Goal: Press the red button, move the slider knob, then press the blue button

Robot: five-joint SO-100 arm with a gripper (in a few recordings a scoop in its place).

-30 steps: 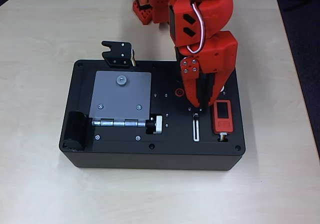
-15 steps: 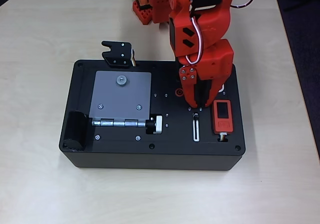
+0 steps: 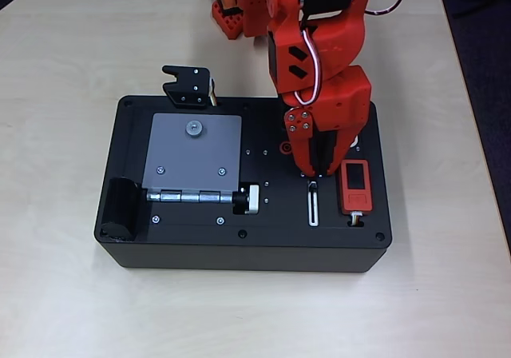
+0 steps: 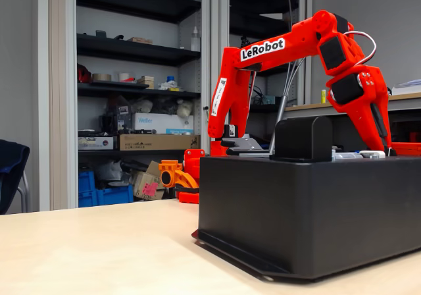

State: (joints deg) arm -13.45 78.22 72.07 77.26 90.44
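Reading the overhead view from left to right, the black box (image 3: 192, 250) is carrying a grey hinged plate (image 3: 194, 154) over its left half, then a silver-and-black cylindrical knob (image 3: 251, 199), then the narrow white-rimmed slot with the slider knob (image 3: 313, 186) sitting at its far end, toward the box's right edge, and last an orange-red device (image 3: 355, 186) near the front right corner. The gripper (image 3: 319, 171) is pointing down just behind the slot's far end, so the slider step appears to be the one in hand; the next move is calling for the tip to settle against the nub and draw it along the slot toward the front edge. Whether the fingers are together or apart cannot be told. The arm is covering most of the white button plate (image 3: 354, 141), hiding both buttons. The fixed view is adding height: the gripper (image 4: 385, 149) is reaching down to the box's top surface at its right side.
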